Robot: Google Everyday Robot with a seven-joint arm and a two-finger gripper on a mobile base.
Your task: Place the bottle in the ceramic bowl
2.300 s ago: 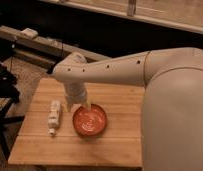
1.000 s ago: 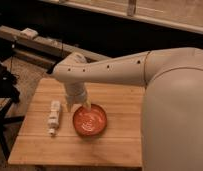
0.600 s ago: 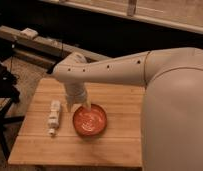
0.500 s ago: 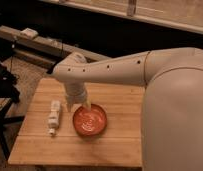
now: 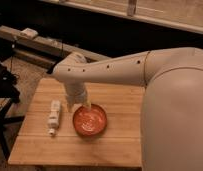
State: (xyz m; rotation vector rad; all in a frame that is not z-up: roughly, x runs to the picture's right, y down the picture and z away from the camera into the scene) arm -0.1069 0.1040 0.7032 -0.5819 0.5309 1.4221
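The whitish-cream bottle (image 5: 54, 116) lies on its side on the wooden table (image 5: 110, 145), cap end toward the front, just left of the bowl. The orange-red ceramic bowl (image 5: 90, 121) sits near the table's middle. My gripper (image 5: 84, 104) hangs at the end of the white arm, right above the bowl's far rim and to the right of the bottle. It is not touching the bottle.
My big white arm and body (image 5: 170, 100) fill the right side of the view and cover the table's right part. A dark shelf or bench (image 5: 35, 42) with a small white object stands behind the table. A dark stand (image 5: 2, 85) is at the left.
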